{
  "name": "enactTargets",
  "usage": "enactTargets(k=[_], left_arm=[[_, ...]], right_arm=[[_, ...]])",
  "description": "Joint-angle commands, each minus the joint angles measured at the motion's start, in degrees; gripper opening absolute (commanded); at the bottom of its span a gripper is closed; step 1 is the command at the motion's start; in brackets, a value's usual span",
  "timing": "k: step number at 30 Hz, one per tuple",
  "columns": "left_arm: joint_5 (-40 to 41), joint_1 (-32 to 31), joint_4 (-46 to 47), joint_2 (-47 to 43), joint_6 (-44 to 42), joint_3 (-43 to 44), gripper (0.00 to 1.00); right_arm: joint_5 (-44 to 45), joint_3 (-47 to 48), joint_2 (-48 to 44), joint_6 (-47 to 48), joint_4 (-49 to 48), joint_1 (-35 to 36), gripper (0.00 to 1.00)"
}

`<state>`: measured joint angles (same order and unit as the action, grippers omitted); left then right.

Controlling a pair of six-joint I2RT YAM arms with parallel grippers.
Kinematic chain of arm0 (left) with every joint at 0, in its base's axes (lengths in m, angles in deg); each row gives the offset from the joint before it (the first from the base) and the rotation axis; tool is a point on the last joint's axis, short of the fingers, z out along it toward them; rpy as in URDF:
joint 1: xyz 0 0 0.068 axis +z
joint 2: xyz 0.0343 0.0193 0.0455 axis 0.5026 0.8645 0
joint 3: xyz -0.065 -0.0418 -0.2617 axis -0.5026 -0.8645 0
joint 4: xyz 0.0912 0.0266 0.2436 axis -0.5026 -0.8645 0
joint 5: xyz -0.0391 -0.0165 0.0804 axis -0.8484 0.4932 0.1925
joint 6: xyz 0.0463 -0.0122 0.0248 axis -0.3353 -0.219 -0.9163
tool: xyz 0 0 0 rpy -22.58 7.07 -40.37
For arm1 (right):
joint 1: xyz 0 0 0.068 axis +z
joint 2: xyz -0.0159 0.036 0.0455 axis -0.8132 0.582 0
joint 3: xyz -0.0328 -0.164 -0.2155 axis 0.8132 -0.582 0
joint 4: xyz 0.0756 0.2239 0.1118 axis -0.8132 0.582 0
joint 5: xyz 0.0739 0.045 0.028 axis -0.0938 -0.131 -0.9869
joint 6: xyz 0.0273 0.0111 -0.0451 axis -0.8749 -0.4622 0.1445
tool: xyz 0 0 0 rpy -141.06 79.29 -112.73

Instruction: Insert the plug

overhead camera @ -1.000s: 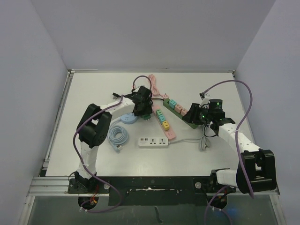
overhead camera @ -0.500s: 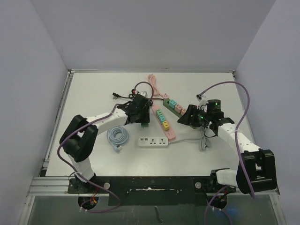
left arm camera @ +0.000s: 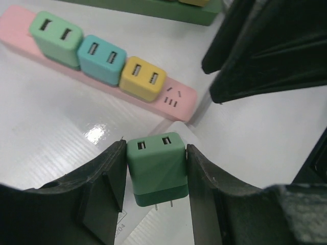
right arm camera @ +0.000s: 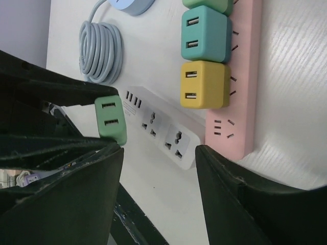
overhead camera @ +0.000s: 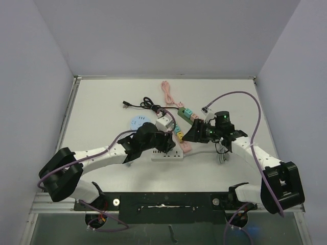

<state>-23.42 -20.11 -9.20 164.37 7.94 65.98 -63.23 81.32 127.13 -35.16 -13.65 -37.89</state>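
Observation:
My left gripper (left arm camera: 156, 148) is shut on a green two-port plug adapter (left arm camera: 156, 168), prongs down, held well above the white power strip (overhead camera: 173, 154). The adapter also shows in the right wrist view (right arm camera: 111, 118), over the left part of the white strip (right arm camera: 166, 131). The pink power strip (left arm camera: 176, 99) with green, teal and yellow adapters lies just beyond. My right gripper (right arm camera: 158, 149) is open and empty, well above the near end of the pink strip (right arm camera: 240, 102), close to the right of my left gripper (overhead camera: 166, 143).
A green power strip (overhead camera: 190, 116) lies behind the pink one. A coiled light-blue cable (right arm camera: 101, 51) and a round blue hub (overhead camera: 138, 123) sit to the left. A black cable (overhead camera: 143, 104) and a pink cord (overhead camera: 167, 92) are at the back. A grey cord (overhead camera: 220, 157) lies under my right arm.
My left arm has swung from the back of the pink strip toward the front, carrying the green adapter over the white strip. My right gripper has shifted left toward it.

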Motion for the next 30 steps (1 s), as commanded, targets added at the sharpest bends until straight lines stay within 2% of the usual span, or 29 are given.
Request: enactTargets(k=[1,8,11,15,19,27,30], left_arm=[[-7.41,-2.77,14.23,-2.35,-5.99,-2.21,0.27],[-6.16,-8.06,17.03,0.62,-12.95,-0.53,0.27],[-8.06,-8.57,20.3,1.76,-14.32,-0.52,0.27],[-11.11,-8.87,23.37,2.88,-15.58,-0.31,0.27],[-12.95,-8.96,23.66,3.62,-16.53,0.18,0.27],[-13.88,-8.96,24.64,3.63,-17.94,-0.48,0.27],[-13.89,-8.96,24.52,3.57,-18.74,-0.62,0.27]], right_arm=[[-2.1,-0.03,-4.42,-1.68,0.46,0.67,0.59],[-4.86,-2.06,-11.98,-3.67,2.28,1.42,0.64],[-4.78,-2.9,-14.82,-4.3,2.96,1.59,0.68],[-6.17,-3.73,-16.57,-4.4,2.95,1.85,0.68],[-5.64,-3.25,-16.74,-3.39,4.72,3.88,0.66],[-1.01,-1.87,-15.02,-0.91,11.4,5.75,0.53],[-0.35,-1.13,-14.66,1.97,15.46,6.02,0.54]])
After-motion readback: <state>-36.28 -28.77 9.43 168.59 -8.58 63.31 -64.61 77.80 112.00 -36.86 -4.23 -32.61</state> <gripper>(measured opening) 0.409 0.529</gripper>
